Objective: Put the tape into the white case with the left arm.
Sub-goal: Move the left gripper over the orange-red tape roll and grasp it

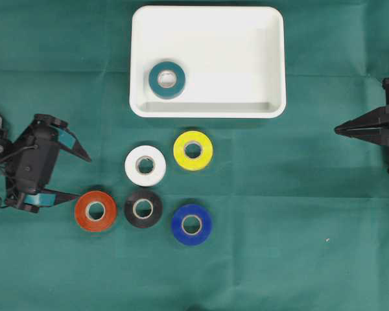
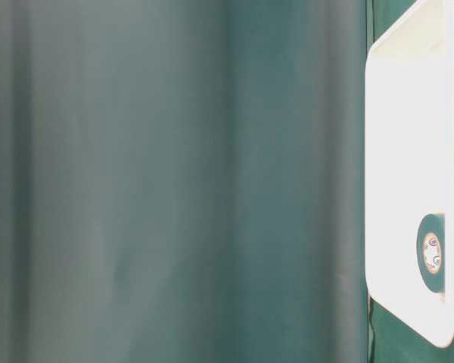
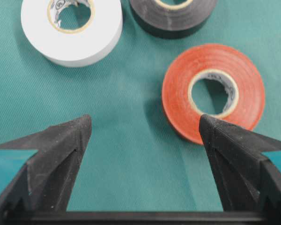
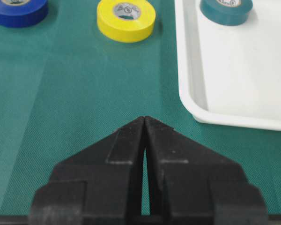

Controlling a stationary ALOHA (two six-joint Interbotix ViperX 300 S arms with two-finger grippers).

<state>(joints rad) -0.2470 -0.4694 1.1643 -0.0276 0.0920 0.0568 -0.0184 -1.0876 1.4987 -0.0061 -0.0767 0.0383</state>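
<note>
left gripper (image 1: pixel 82 175) jaws wide, right gripper (image 1: pixel 337 129) closed

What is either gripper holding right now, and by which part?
Nothing is held. The left gripper has its jaws wide open beside the orange tape roll, not touching it. The right gripper is shut on nothing.

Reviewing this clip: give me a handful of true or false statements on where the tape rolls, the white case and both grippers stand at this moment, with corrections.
1. A teal tape roll lies inside the large shallow white plastic case. True.
2. The left gripper is shut on the orange tape roll. False: its jaws stand wide open, holding nothing, with the roll just ahead on the green cloth.
3. The right gripper is shut and holds nothing. True.
4. The yellow tape roll sits in the case. False: it lies on the cloth below the case's rim.
5. Five rolls lie outside the case. True.
</note>
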